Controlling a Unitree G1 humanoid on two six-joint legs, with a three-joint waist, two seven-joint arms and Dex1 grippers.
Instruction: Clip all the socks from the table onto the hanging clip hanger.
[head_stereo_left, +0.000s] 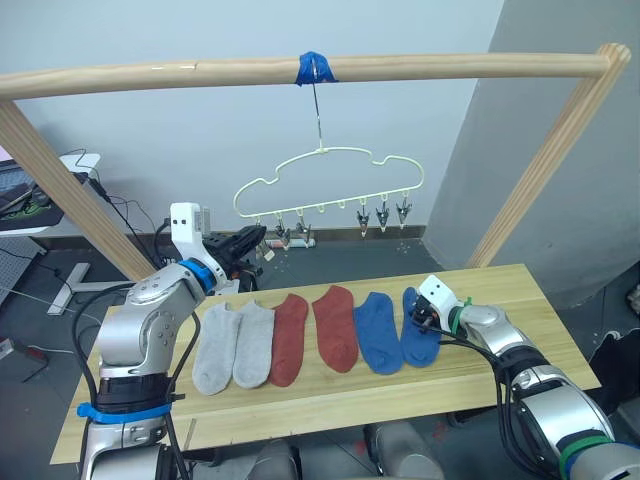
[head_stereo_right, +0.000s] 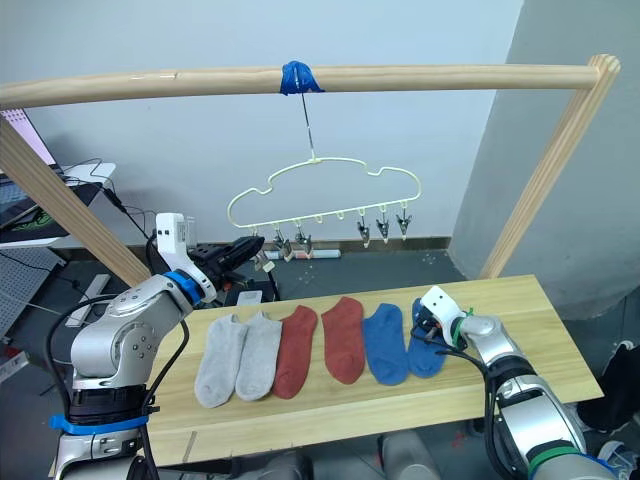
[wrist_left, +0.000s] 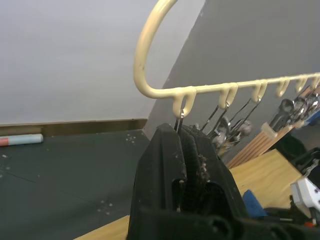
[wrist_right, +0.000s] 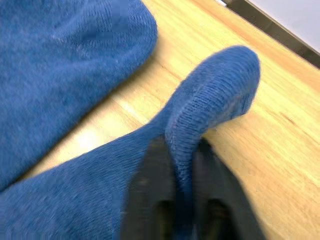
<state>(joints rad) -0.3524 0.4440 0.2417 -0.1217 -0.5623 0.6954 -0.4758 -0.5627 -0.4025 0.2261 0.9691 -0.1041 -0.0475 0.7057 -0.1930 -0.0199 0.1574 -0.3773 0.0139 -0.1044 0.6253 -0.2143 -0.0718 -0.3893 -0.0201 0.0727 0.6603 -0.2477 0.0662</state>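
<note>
In the left eye view, six socks lie in a row across the middle of the counter: two grey socks, two red socks, two blue socks. The clip hanger hangs at upper centre from a wooden pole. The left gripper reaches its leftmost clip; the right gripper sits on the rightmost blue sock.

In the left wrist view, the left gripper is pressed together on the clip's wire under the hanger's end loop.

In the right wrist view, the right gripper pinches a raised fold of the blue sock.
</note>
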